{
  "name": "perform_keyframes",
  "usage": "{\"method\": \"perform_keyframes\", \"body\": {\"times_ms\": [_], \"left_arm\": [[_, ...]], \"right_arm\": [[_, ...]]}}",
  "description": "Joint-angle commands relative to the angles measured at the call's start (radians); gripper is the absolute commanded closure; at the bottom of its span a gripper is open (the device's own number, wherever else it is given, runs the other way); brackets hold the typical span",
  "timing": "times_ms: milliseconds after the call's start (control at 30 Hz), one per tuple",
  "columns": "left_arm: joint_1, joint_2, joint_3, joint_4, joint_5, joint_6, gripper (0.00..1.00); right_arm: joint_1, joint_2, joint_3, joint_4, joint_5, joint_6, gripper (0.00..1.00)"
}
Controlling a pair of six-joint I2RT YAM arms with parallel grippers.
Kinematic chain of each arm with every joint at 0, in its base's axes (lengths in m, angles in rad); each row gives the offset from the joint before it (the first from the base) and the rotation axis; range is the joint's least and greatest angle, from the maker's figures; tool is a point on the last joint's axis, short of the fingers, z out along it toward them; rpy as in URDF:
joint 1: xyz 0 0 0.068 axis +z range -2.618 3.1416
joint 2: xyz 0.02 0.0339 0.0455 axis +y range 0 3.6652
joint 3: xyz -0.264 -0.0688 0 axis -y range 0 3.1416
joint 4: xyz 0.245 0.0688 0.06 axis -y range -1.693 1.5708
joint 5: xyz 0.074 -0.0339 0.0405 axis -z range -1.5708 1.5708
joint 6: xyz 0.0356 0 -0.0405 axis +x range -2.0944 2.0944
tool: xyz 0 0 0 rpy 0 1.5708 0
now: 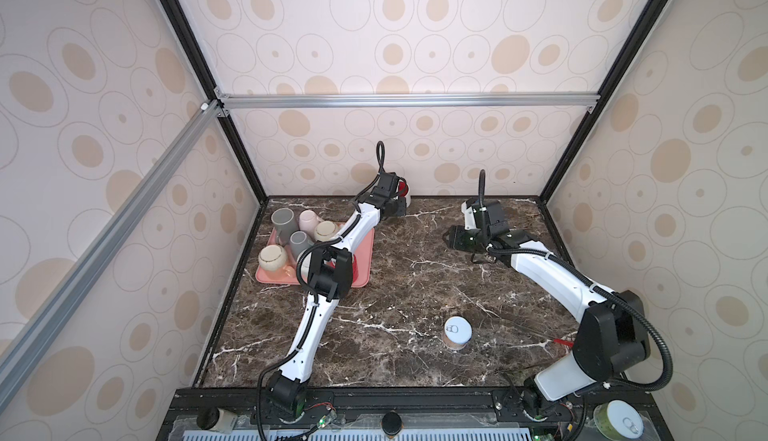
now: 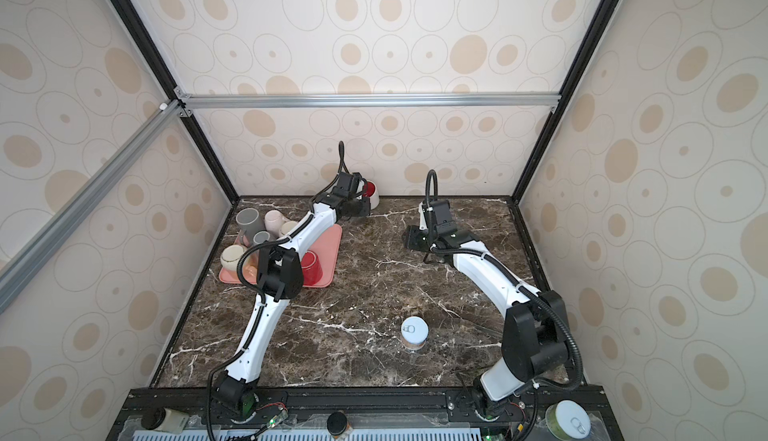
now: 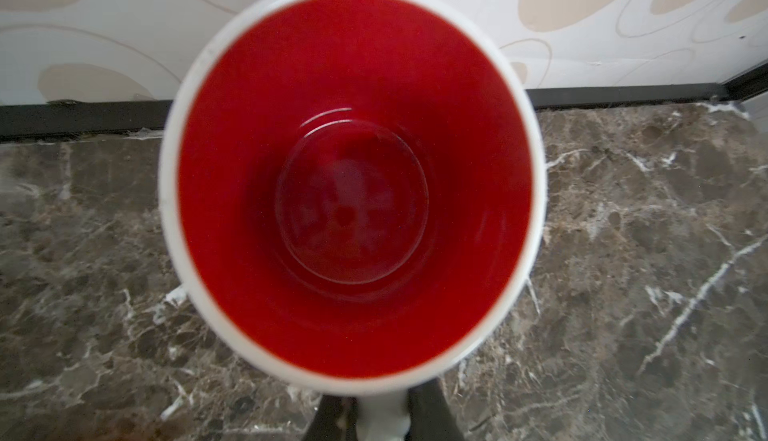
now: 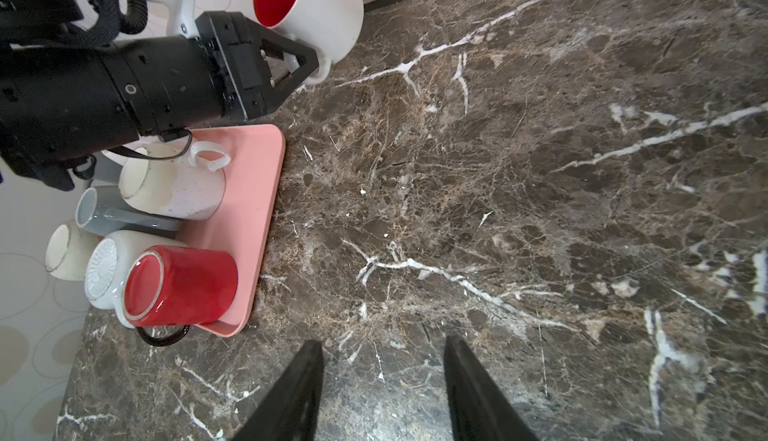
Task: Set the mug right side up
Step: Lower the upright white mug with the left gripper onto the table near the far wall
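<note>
- The left gripper (image 4: 311, 63) is pinching the handle of the mug (image 4: 332, 11). Its two fingers (image 3: 432, 414) press on each side of the white handle, at the bottom edge of the left wrist view.
- I think it holds the handle because that lets the arm tip the whole mug without grabbing the smooth round side.
- The mug is white outside and red inside. In both top views it is at the far middle of the table (image 1: 415, 277), close to the back wall.
- The mug is tipped, with its mouth facing the left wrist camera, so it is not standing up yet. I cannot tell if it touches the table.
- The right gripper (image 4: 382, 341) is spread apart and holds nothing. It hangs over bare table on the right of the top views, well away from the mug.
- The pink tray (image 4: 257, 194) is on the left, full of upside-down mugs, like a red mug (image 4: 187, 285).
- A small can (image 1: 457, 331) stands low in the middle, well apart.
- Only the back wall is close enough for the mug to bump.
</note>
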Motion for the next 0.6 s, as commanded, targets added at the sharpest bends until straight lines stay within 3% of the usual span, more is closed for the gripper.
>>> {"method": "perform_keyframes", "body": {"times_ms": [0, 267, 567], "left_arm": [[-0.002, -0.003, 0.068, -0.012, -0.070, 0.059, 1.00], [-0.003, 0.004, 0.001, 0.019, -0.124, 0.094, 1.00], [0.000, 0.029, 0.001, 0.024, -0.106, 0.076, 0.96]], "right_arm": [[-0.003, 0.031, 0.041, -0.039, 0.013, -0.028, 0.50], [-0.003, 0.076, 0.049, -0.033, -0.017, -0.020, 0.50], [-0.004, 0.087, 0.056, -0.023, -0.056, -0.006, 0.50]]}}
